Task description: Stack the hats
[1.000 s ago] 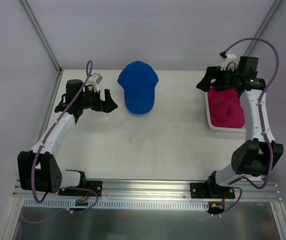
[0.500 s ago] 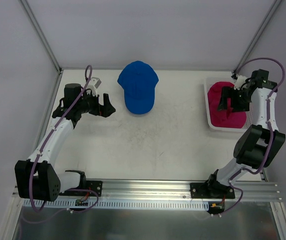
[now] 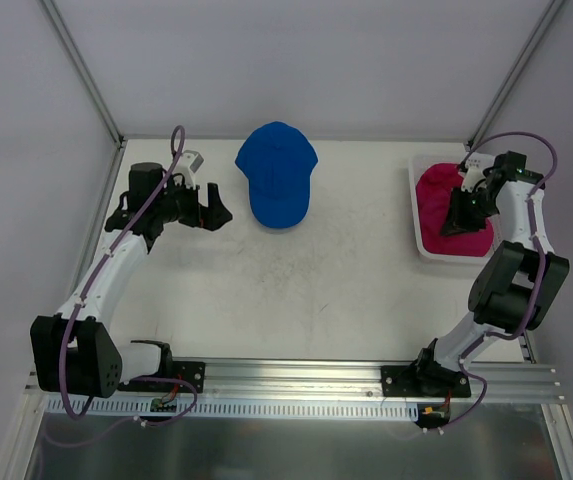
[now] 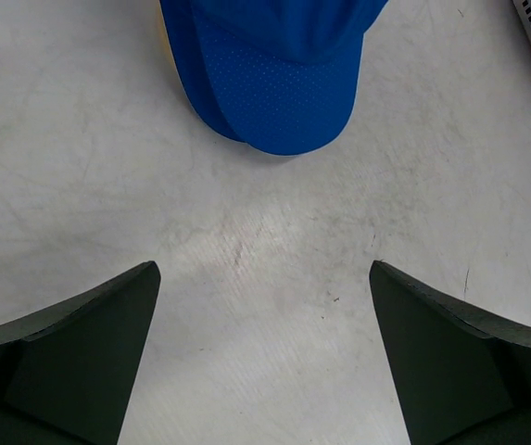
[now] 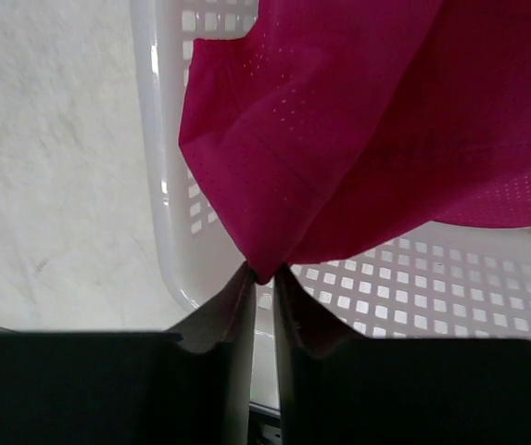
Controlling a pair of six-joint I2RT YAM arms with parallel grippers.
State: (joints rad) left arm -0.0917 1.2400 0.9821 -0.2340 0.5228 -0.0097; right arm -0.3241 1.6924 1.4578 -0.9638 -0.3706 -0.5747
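Bare table [image 3: 296,290] open across centre and lower frame, royal blue cap [image 3: 277,188] top centre, left gripper [image 3: 219,204] spread wide just left of it, touching nothing, right gripper [image 5: 263,274] pinched narrow on a magenta cap [image 5: 358,120] fold in the white perforated tray [image 5: 168,232], right edge.

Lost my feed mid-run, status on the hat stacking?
Right gripper shut on pink hat edge, in white tray. Left gripper open, short of blue hat. Pink hat not yet stacked; no obstruction seen.
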